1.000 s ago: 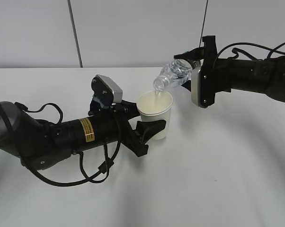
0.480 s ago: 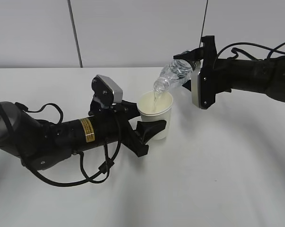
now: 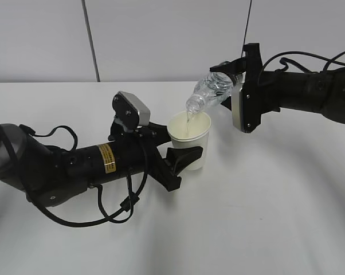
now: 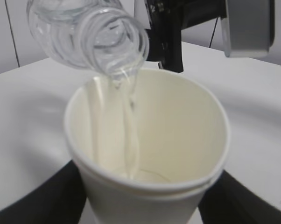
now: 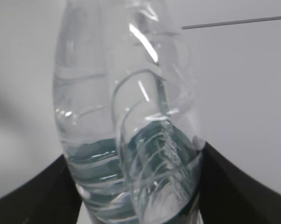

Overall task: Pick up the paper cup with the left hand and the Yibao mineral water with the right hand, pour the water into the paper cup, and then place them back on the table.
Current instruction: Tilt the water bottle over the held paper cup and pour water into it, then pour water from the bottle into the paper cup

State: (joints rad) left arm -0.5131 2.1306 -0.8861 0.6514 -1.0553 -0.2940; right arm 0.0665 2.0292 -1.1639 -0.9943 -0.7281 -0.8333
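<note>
Right claw (image 3: 227, 80) pinches clear plastic green-label bottle (image 3: 210, 91), long axis tipped neck-down toward 7 o'clock, mouth just above rim of small white paper cup (image 3: 189, 139) clamped upright in left claw (image 3: 171, 153).

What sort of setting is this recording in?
Probably a lab or test bench, not a home: a bare white table, plain panelled wall, and two cabled arms pouring from a bottle into a paper cup.
</note>
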